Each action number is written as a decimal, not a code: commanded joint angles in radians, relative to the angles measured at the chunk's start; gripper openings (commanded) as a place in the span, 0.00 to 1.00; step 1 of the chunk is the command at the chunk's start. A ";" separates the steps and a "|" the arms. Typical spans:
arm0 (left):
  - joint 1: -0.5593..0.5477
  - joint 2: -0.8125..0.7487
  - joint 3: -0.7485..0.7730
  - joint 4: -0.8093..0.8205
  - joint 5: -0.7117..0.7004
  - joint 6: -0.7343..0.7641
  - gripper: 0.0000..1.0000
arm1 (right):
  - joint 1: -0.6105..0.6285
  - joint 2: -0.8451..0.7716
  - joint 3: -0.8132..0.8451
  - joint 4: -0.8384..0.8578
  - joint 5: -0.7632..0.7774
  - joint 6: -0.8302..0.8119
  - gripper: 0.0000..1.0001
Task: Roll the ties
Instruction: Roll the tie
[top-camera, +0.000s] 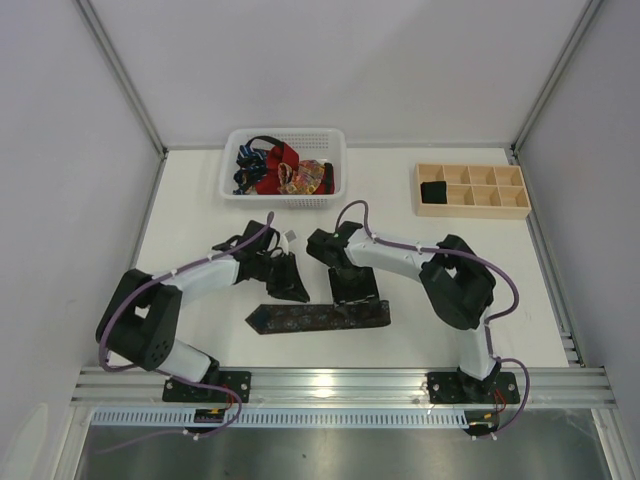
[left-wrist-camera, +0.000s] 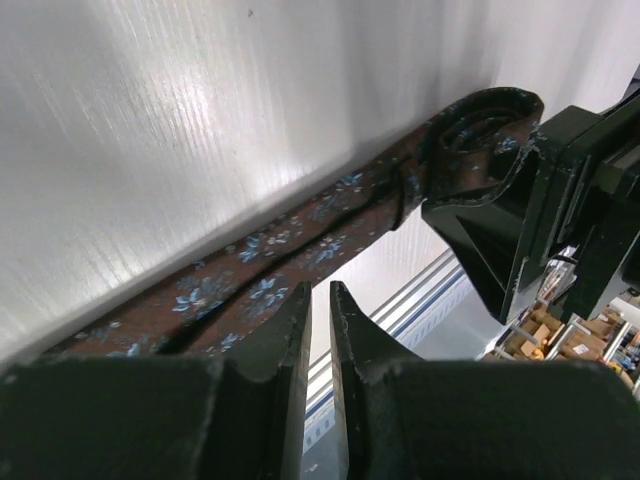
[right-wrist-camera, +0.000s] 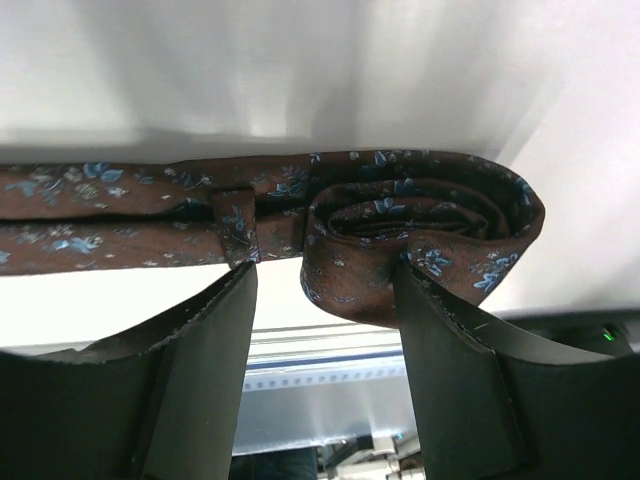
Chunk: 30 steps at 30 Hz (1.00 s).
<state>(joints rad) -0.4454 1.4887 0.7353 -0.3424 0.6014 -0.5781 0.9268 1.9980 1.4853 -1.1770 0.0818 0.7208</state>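
Note:
A dark brown tie (top-camera: 320, 318) with small blue flowers lies flat across the table in front of both arms, its pointed tip to the left. Its right end is wound into a loose roll (right-wrist-camera: 420, 215). My right gripper (right-wrist-camera: 322, 275) is open over that roll: one finger rests against the roll, the other stands beside the flat part. From above, the right gripper (top-camera: 358, 295) sits over the tie's right end. My left gripper (left-wrist-camera: 320, 288) is shut to a thin slit with nothing in it, its tips at the flat tie (left-wrist-camera: 290, 240); from above, the left gripper (top-camera: 290, 292) is just behind the tie's left half.
A white mesh basket (top-camera: 285, 133) at the back holds red, blue and orange-patterned ties (top-camera: 285, 170). A pale wooden tray (top-camera: 470, 212) with square compartments stands at the back right, a dark roll (top-camera: 433, 192) in its near-left compartment. A metal rail (top-camera: 340, 380) runs along the near edge.

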 joint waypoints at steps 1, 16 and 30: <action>0.008 -0.057 0.059 -0.062 -0.022 0.029 0.18 | 0.001 -0.062 -0.023 0.132 -0.071 0.003 0.62; 0.008 -0.071 0.243 -0.144 -0.058 0.009 0.17 | -0.036 -0.307 -0.126 0.201 -0.071 0.071 0.63; -0.108 0.159 0.478 -0.110 -0.060 0.020 0.20 | -0.069 -0.681 -0.420 0.174 0.050 0.485 0.46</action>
<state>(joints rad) -0.5060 1.5970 1.1278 -0.4580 0.5556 -0.5823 0.8585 1.3979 1.1557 -0.9997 0.1005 1.0374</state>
